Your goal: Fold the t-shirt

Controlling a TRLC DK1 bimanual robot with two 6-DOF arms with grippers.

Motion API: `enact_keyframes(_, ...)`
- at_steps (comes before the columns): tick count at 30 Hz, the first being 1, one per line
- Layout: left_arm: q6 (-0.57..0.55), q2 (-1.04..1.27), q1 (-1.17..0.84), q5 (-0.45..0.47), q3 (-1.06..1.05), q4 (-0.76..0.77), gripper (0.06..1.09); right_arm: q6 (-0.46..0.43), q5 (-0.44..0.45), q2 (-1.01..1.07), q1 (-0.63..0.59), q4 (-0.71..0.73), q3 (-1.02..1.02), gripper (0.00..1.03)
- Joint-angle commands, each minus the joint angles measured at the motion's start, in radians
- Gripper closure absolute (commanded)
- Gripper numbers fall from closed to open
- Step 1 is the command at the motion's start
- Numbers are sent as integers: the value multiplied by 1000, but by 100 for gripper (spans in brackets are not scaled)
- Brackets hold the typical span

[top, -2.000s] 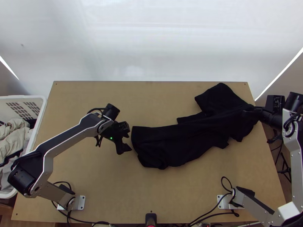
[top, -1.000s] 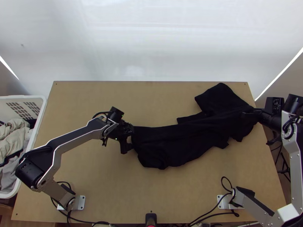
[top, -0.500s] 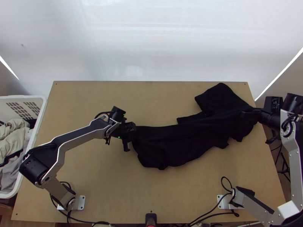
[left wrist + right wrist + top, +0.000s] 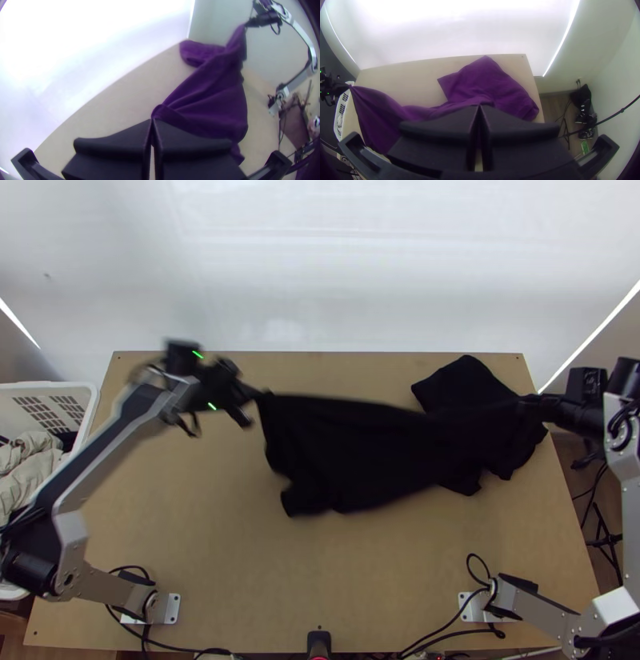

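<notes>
Stretching in long creases across the table (image 4: 240,572), dark t-shirt (image 4: 352,452) is pulled taut at its far side and bunched by the right edge; one flap near the far right corner. Left gripper (image 4: 260,395): fingers closed on a corner of cloth. Right gripper (image 4: 531,402): closed on the bunched end. Bare wood along the near edge and left side.

Bends the left arm (image 4: 112,444) out to the left and forward, aiming the left gripper (image 4: 260,394) inward with flat black fingers (image 4: 113,145) pressed together, and bows the right arm (image 4: 629,516) out to the right, aiming the right gripper (image 4: 530,400) inward too, likewise closed at the tips.
</notes>
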Motion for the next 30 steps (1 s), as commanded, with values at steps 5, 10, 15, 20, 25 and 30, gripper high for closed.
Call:
enact_keyframes(5, -221, -143, 282, -2, 369, -291, 105, -25, -2, 12, 36, -125, 311, 100)
enact_keyframes(10, -195, -224, 366, -2, 451, -372, 105, -44, -2, -6, 89, -129, 410, 100)
enact_keyframes(15, -136, -359, 418, -2, 484, -364, 105, -58, -2, -11, 134, -129, 527, 100)
enact_keyframes(20, -127, -486, 487, -2, 535, -364, 105, -41, -2, -49, 157, -160, 693, 100)
enact_keyframes(25, -124, -587, 523, -2, 518, -381, 105, -41, -2, -121, 192, -158, 743, 100)
enact_keyframes(30, -124, -672, 526, -3, 507, -401, 105, -64, -2, -218, 233, -171, 748, 100)
